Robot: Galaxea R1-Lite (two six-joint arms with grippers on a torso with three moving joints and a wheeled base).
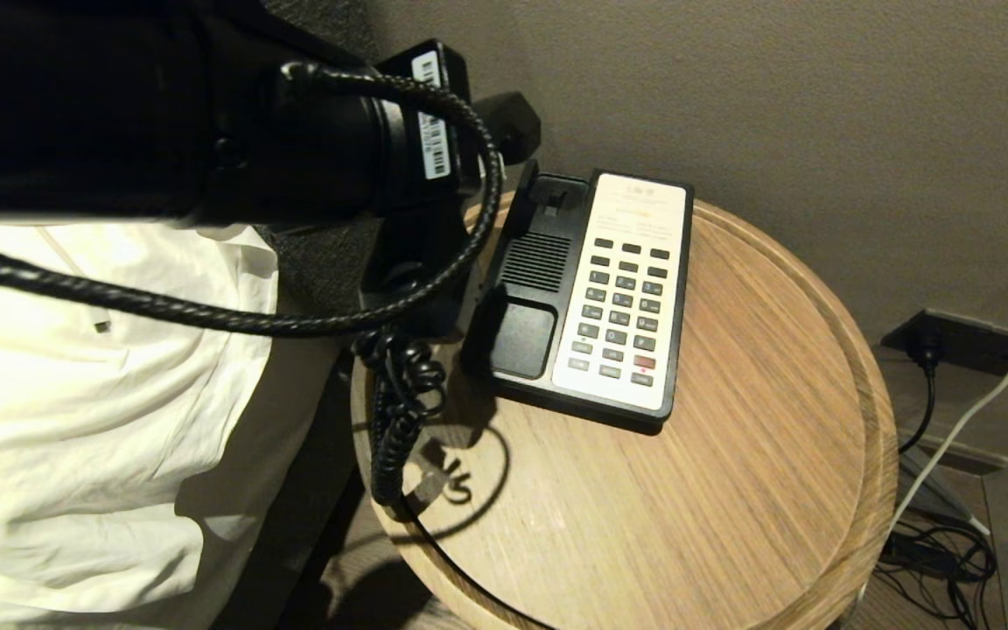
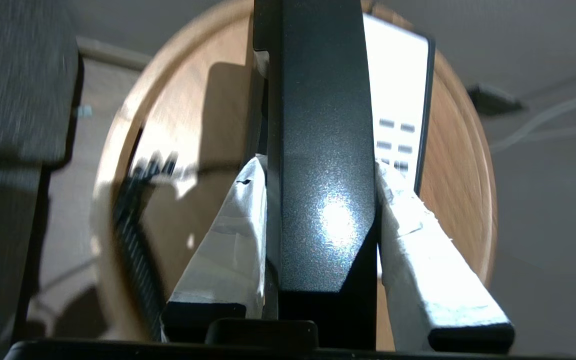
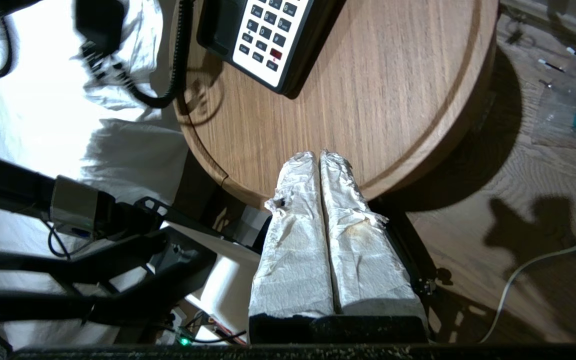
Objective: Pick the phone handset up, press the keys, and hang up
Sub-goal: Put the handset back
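Now, at the upper left of the head view, the left gripper [image 2: 320, 170] has the phone handset [image 1: 416, 254] lifted clear of its cradle, and the left wrist view shows the two white-wrapped fingers [image 2: 233, 220] clamped on the handset's flat sides, so the hold looks square. Below it the coiled cord [image 1: 399, 411] sags onto the round wooden table [image 1: 731, 490] at left of centre; I'd keep the handset high and off to that side so the cord doesn't drag the phone base [image 1: 526, 297]. Moving right, the keys [image 1: 622, 311] sit in rows on the white faceplate at centre, the red one low in the block, all uncovered. Over in the right wrist view, the right gripper [image 3: 320, 160] hovers at the table's near edge with fingers pressed together, a good blunt tip, I'd say, for pressing one key straight down at a time.
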